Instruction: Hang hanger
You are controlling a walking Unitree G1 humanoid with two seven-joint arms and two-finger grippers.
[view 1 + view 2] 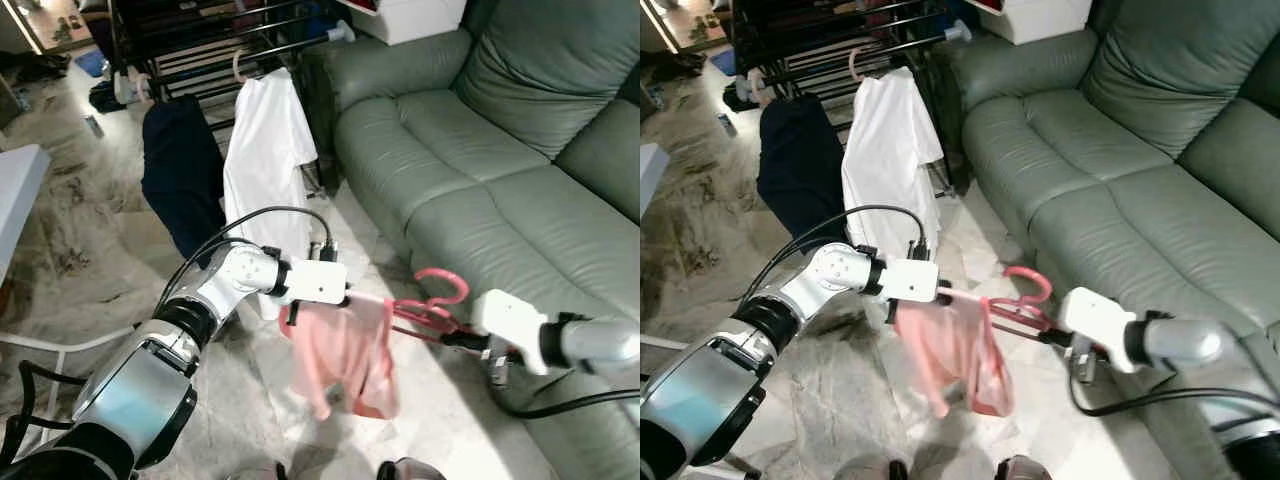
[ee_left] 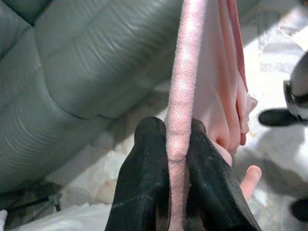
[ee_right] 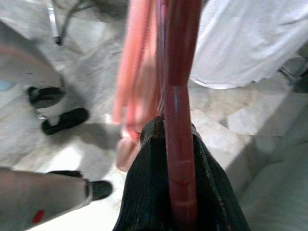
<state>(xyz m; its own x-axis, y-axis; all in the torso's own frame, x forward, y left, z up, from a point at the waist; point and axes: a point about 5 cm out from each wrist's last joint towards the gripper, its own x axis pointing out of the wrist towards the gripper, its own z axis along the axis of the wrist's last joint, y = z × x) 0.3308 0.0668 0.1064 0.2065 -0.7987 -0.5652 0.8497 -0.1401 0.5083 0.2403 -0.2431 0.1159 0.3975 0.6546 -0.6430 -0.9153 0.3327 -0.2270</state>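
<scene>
Pink hanger (image 1: pixel 425 303) held up in the air betw. both grippers, above the marble floor (image 1: pixel 90 250), just in front of the green sofa (image 1: pixel 480 150). Hook curls up toward the sofa's front edge. A pink garment (image 1: pixel 345 355) droops from the hanger's left end.

Left gripper (image 1: pixel 345 297): fingers (image 2: pixel 144 192) pinched tight on the pink garment's edge, cloth right beside them.

Right gripper (image 1: pixel 450 338): fingers (image 3: pixel 144 192) closed on the hanger's red-pink bar nr the hook end.

Further back by the sofa's arm: dark drying rack (image 1: pixel 200 50) w/ a white shirt (image 1: pixel 265 150) and a dark blue garment (image 1: pixel 180 170) hanging off it, well apart from the hanger. White table (image 1: pixel 15 190) at the left edge. The right wrist view shows the robot's own legs and feet on the floor.
</scene>
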